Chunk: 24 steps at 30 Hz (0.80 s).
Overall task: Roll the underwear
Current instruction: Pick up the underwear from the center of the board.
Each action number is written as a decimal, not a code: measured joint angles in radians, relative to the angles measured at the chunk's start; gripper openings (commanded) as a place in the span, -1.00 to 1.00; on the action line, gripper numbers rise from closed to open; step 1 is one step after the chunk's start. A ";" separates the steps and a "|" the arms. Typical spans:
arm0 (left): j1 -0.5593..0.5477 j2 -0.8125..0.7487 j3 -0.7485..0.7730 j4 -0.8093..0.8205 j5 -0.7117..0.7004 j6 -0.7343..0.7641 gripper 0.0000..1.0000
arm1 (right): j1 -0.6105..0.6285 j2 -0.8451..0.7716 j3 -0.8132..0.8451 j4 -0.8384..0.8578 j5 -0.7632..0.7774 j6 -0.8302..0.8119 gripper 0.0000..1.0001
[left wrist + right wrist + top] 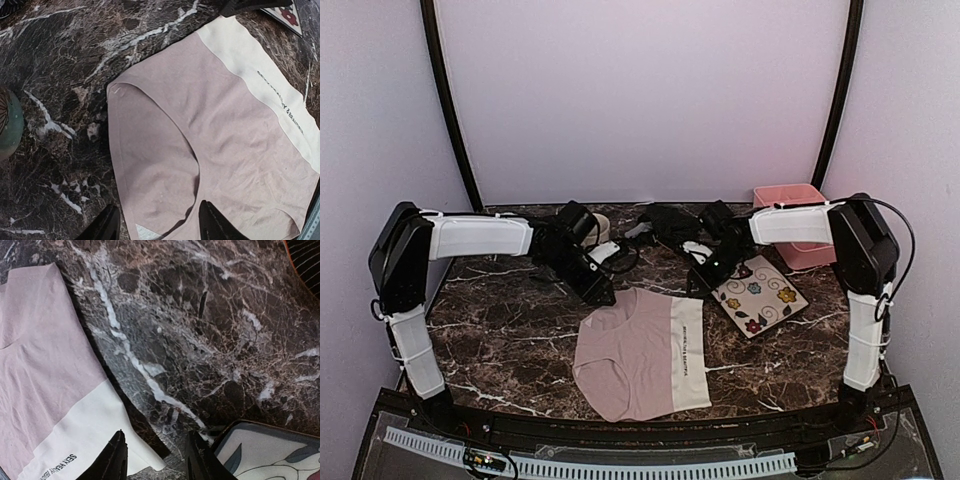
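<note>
Marble tabletop (pixel 500 330): pink underwear (pixel 640 350) lies flat, unrolled; black pair (pixel 665 218) heaped at rear; rolling not begun; L gripper (pixel 159 209) & R gripper (pixel 156 436) jaws apart, empty.

the table (pixel 500 340) is dark brown marble veined with white. a pale pink and white underwear (pixel 635 355) lies spread flat near the front middle, its white waistband (pixel 690 352) toward the right. near that band, not touching it, a flowered square plate (pixel 760 295) lies turned cornerwise. toward the far edge a black underwear (pixel 670 222) lies crumpled, and a pink box (pixel 790 215) stands in the far right corner.
</note>
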 measured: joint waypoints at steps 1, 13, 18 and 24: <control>0.000 0.012 0.011 0.002 -0.013 -0.006 0.09 | -0.002 0.009 0.000 -0.006 -0.006 -0.007 -0.23; 0.000 0.096 0.083 0.030 -0.128 -0.023 0.04 | -0.004 0.059 0.037 -0.031 -0.049 -0.048 -0.39; 0.000 0.122 0.103 0.039 -0.159 -0.023 -0.01 | -0.004 0.060 0.037 -0.032 -0.051 -0.060 -0.42; 0.000 0.151 0.126 0.053 -0.180 -0.023 -0.03 | 0.002 0.060 0.034 -0.031 -0.053 -0.064 -0.40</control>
